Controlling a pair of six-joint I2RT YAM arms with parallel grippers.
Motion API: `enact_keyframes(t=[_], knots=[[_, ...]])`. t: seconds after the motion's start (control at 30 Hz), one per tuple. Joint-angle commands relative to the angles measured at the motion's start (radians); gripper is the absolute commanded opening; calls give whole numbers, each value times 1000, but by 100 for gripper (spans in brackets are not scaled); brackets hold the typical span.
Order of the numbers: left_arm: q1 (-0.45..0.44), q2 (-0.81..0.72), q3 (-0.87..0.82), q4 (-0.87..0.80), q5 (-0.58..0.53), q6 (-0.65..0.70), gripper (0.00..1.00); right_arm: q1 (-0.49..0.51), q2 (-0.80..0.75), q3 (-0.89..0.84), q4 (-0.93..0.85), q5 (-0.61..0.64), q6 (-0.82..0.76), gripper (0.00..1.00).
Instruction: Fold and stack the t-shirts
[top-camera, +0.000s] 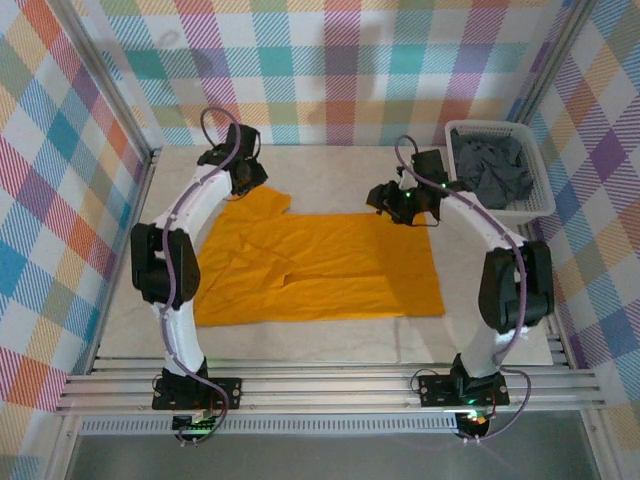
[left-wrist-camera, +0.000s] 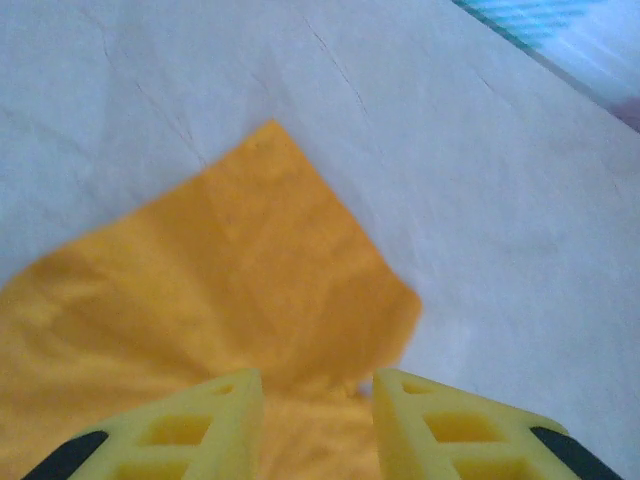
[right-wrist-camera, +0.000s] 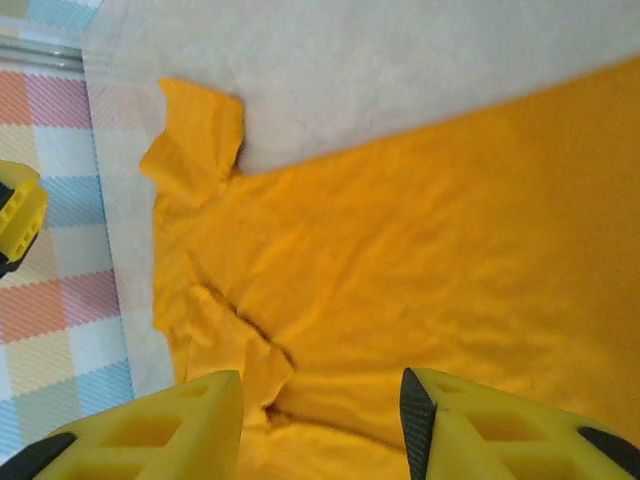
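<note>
- The orange t-shirt (top-camera: 320, 270) lies spread out flat in the middle of the pale surface (top-camera: 330, 165), with one short sleeve (top-camera: 262, 205) sticking out toward 11 o'clock.
- The left fingers (left-wrist-camera: 200, 425) hover over that sleeve at the shirt's 11 o'clock corner. They stand apart and released, and the orange cloth shows on the surface through the gap between them.
- In the left wrist view the sleeve's pointed corner (left-wrist-camera: 270, 130) rests on the bare surface, aimed at 12 o'clock.
- The right fingers (right-wrist-camera: 470, 420) hang above the shirt's far edge at about 1 o'clock. They are partly open and grasp nothing.
- In the right wrist view a small rumpled fold (right-wrist-camera: 240, 350) sits in the cloth just beside the fingers.
- A white basket (top-camera: 480, 127) stands at 2 o'clock on the surface, apart from the orange shirt.
- Dark grey t-shirts (top-camera: 490, 170) lie crumpled inside the basket.
</note>
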Motion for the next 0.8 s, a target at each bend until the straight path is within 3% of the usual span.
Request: enact_keyframes(t=[0.0, 0.23, 0.47, 0.77], knots=[[48, 121, 70, 14, -3, -8, 35, -17, 88, 98, -36, 22, -44, 47], [101, 318, 235, 147, -13, 44, 40, -41, 174, 215, -65, 2, -70, 48], [113, 537, 497, 99, -12, 112, 41, -62, 172, 212, -92, 8, -81, 48], [97, 605, 540, -15, -55, 145, 42, -73, 183, 199, -65, -5, -53, 48]])
